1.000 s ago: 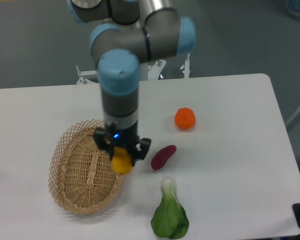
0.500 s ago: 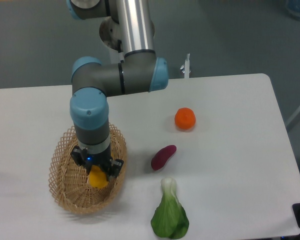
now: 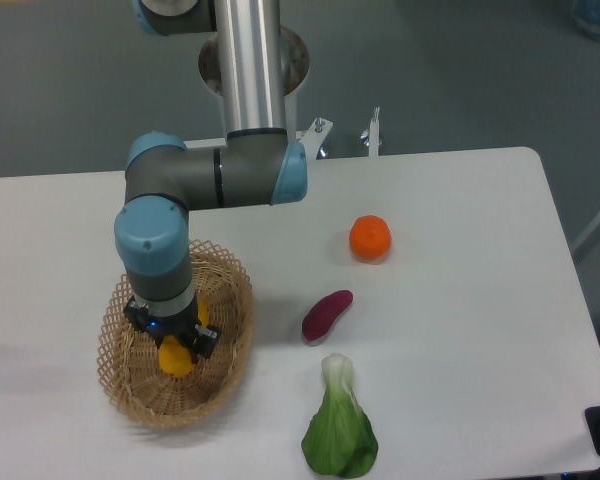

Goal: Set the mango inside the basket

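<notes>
Hovering over the basket [image 3: 130, 385] at lower left, tool [image 3: 173, 345] clamps the mango [image 3: 175, 359]; release comes next.

Silver-grey tube arm w/ light-blue joint caps — black tool [image 3: 173, 339], small blue light on it.

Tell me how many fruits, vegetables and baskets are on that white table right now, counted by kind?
Fruits: 3, the mango held between the fingers over the basket, another yellow fruit in the basket, and the orange fruit.
Vegetables: 2, the purple sweet potato and the leafy green.
Baskets: 1, the wicker basket.
Total: 6.
</notes>
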